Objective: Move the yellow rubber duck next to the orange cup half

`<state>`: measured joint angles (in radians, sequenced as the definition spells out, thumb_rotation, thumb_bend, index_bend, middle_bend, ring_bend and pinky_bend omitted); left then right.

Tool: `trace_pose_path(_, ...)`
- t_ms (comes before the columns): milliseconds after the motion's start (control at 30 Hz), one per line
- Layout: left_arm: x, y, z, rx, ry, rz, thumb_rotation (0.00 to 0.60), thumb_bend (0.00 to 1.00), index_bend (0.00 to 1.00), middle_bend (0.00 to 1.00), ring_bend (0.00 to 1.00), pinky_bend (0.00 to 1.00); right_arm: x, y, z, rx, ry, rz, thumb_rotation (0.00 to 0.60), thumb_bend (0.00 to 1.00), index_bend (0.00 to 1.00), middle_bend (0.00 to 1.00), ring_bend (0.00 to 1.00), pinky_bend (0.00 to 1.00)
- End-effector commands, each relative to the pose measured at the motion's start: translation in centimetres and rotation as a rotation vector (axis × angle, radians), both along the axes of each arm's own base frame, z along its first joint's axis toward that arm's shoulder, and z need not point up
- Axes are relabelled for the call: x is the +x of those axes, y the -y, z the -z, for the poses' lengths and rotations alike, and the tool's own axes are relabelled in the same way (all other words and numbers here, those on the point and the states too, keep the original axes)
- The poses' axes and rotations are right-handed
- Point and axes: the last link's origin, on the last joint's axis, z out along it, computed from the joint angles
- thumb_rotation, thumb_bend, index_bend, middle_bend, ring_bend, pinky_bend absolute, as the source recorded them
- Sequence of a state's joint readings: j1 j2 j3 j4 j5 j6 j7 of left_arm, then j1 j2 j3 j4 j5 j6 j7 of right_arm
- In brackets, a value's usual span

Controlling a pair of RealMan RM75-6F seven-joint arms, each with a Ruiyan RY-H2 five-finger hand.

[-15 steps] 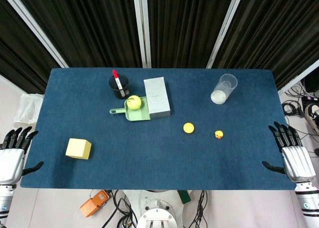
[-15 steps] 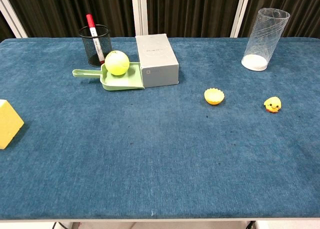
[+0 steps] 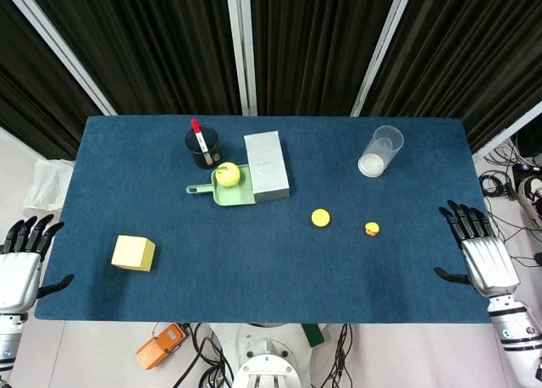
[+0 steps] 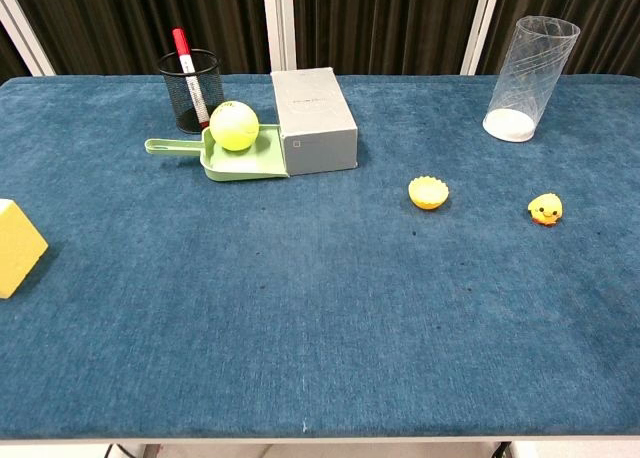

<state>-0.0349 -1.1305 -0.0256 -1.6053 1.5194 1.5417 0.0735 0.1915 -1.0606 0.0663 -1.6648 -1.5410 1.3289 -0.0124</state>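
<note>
- My right hand point(image 3: 484, 254) hovers at the counter's point(image 3: 254, 261) right edge, fingers spread wide, holding nothing.
- My left hand point(image 3: 20, 259) sits off the left edge, fingers likewise spread and empty.
- The yellow rubber duck point(image 4: 545, 210) stands on the blue counter, right of the orange cup half point(image 4: 428, 192) and apart from it, with bare cloth between them.
- The cup half lies open side up, near the counter's middle.
- Behind the duck, a clear plastic tumbler point(image 4: 527, 76) stands at the far right.
- Far left of centre: a grey box point(image 4: 312, 119) touching a green scoop point(image 4: 225, 161) that carries a tennis ball point(image 4: 234, 125), and a mesh pen holder point(image 4: 191, 90) with a red marker point(image 4: 184, 51).
- A yellow block point(image 3: 134, 253) sits near my left hand.
</note>
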Motion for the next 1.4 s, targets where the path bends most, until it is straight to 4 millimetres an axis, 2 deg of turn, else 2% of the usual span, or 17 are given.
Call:
trace_pose_path(33,0.0,0.0,0.0,0.002,0.000,0.000,0.600,0.00,0.15,0.07,0.02,0.00,1.0,3.3,0.8,0.055,-0.007,0.000,0.600,0.03,0.00,0.04,0.01,0.16)
trace_pose_path(100,0.0,0.0,0.0,0.002,0.001,0.001,0.600,0.00,0.15,0.07,0.02,0.00,1.6,5.0,1.6,0.093,-0.023,0.000,0.600,0.03,0.00,0.04,0.05,0.21)
trace_pose_path(167,0.0,0.0,0.0,0.003,0.001,0.000,0.600,0.00,0.15,0.07,0.02,0.00,2.1,6.6,2.6,0.127,-0.050,-0.002,0.600,0.03,0.00,0.04,0.15,0.34)
trace_pose_path(233,0.0,0.0,0.0,0.002,0.001,-0.002,0.600,0.00,0.15,0.07,0.02,0.00,2.6,7.7,3.7,0.151,-0.077,-0.014,0.600,0.03,0.00,0.05,0.33,0.54)
trace_pose_path(333,-0.1,0.1,0.0,0.002,0.000,-0.008,0.600,0.00,0.15,0.07,0.02,0.00,3.2,9.0,5.5,0.204,-0.112,-0.022,0.600,0.03,0.05,0.16,0.66,0.84)
trace_pose_path(367,-0.1,0.2,-0.1,0.003,0.000,-0.011,0.600,0.00,0.15,0.07,0.02,0.00,3.2,9.5,6.1,0.222,-0.131,-0.024,0.600,0.05,0.10,0.21,0.74,0.92)
trace_pose_path(433,-0.2,0.2,-0.1,0.003,0.000,-0.016,0.600,0.00,0.15,0.07,0.02,0.00,3.2,10.1,7.0,0.249,-0.168,-0.027,0.600,0.10,0.20,0.26,0.80,0.99)
trace_pose_path(500,-0.2,0.2,-0.2,0.004,-0.001,-0.019,0.600,0.00,0.15,0.07,0.02,0.00,3.2,10.6,8.0,0.283,-0.197,-0.029,0.600,0.19,0.32,0.29,0.85,1.00)
trace_pose_path(567,-0.2,0.2,-0.2,0.005,0.000,-0.022,0.600,0.00,0.15,0.07,0.02,0.00,3.2,10.9,8.9,0.314,-0.225,-0.029,0.600,0.24,0.38,0.29,0.87,1.00)
trace_pose_path(633,-0.2,0.2,-0.2,0.006,0.001,-0.024,0.600,0.00,0.15,0.07,0.02,0.00,3.1,11.2,9.7,0.336,-0.248,-0.028,0.600,0.25,0.41,0.29,0.87,1.00)
trace_pose_path(833,-0.3,0.2,-0.1,0.002,0.000,-0.030,0.600,0.00,0.15,0.07,0.01,0.00,3.3,11.9,11.8,0.363,-0.290,-0.035,0.600,0.28,0.45,0.29,0.88,1.00)
trace_pose_path(1167,-0.4,0.1,0.0,0.003,0.004,-0.037,0.600,0.00,0.15,0.07,0.01,0.00,3.0,13.0,12.7,0.344,-0.294,-0.017,0.600,0.34,0.48,0.29,0.88,1.00)
trace_pose_path(1400,-0.4,0.1,0.0,0.004,0.004,-0.037,0.600,0.00,0.15,0.07,0.01,0.00,2.7,13.2,13.5,0.347,-0.281,-0.005,0.600,0.34,0.50,0.30,0.88,1.00)
